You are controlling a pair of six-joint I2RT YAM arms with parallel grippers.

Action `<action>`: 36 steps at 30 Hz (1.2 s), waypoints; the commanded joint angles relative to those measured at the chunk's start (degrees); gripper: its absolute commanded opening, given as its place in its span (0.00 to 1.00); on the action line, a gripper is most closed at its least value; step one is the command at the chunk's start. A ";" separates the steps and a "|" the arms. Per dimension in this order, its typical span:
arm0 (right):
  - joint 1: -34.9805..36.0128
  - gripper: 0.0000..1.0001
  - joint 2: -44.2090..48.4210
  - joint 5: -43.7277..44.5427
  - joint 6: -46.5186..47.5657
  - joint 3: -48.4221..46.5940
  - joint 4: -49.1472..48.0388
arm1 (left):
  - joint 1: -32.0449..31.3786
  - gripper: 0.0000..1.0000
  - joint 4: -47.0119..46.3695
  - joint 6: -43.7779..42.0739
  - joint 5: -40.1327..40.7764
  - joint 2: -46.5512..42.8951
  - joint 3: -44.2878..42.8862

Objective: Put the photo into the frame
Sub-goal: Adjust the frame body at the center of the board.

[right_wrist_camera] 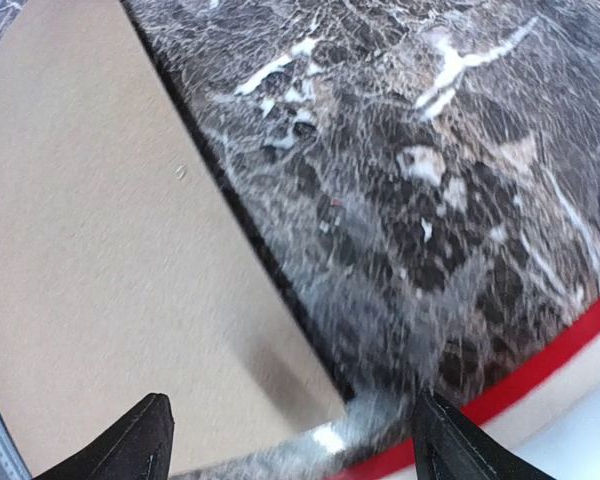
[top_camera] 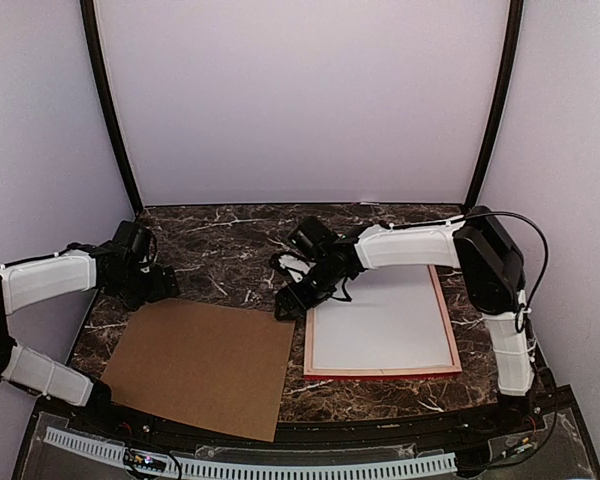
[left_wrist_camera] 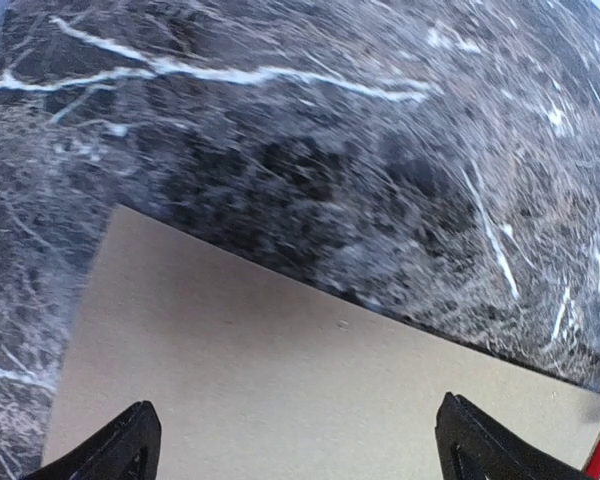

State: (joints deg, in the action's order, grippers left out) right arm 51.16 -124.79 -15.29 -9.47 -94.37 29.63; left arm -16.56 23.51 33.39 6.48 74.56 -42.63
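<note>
The red frame point(top_camera: 380, 373) lies flat on the right half of the table. A plain white sheet point(top_camera: 385, 325) fills it, and I cannot tell whether it is the photo lying face down. My right gripper point(top_camera: 292, 302) hovers open just off the middle of the frame's left side. In its wrist view, the right gripper point(right_wrist_camera: 292, 396) holds nothing, with the frame's red rail point(right_wrist_camera: 540, 365) at lower right. My left gripper point(top_camera: 158, 287) stands open over the far left corner of the brown board; seen from its wrist, the left gripper point(left_wrist_camera: 298, 402) is empty.
A brown backing board point(top_camera: 200, 365) lies flat at the front left, also seen as the board point(left_wrist_camera: 280, 360) and the board point(right_wrist_camera: 100, 250). A narrow strip of dark marble table point(top_camera: 230, 235) separates it from the frame. Pale walls and two black posts enclose the back.
</note>
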 commanded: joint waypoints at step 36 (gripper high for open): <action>18.65 0.79 11.62 -3.34 -1.88 20.70 -4.77 | 20.82 0.98 -7.12 -5.00 -12.51 10.97 3.50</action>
State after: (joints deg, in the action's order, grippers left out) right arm 69.23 -111.22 -19.79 -10.48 -73.63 25.82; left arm 3.97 17.12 29.06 -2.81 84.42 -41.17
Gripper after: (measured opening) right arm 0.789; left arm 0.986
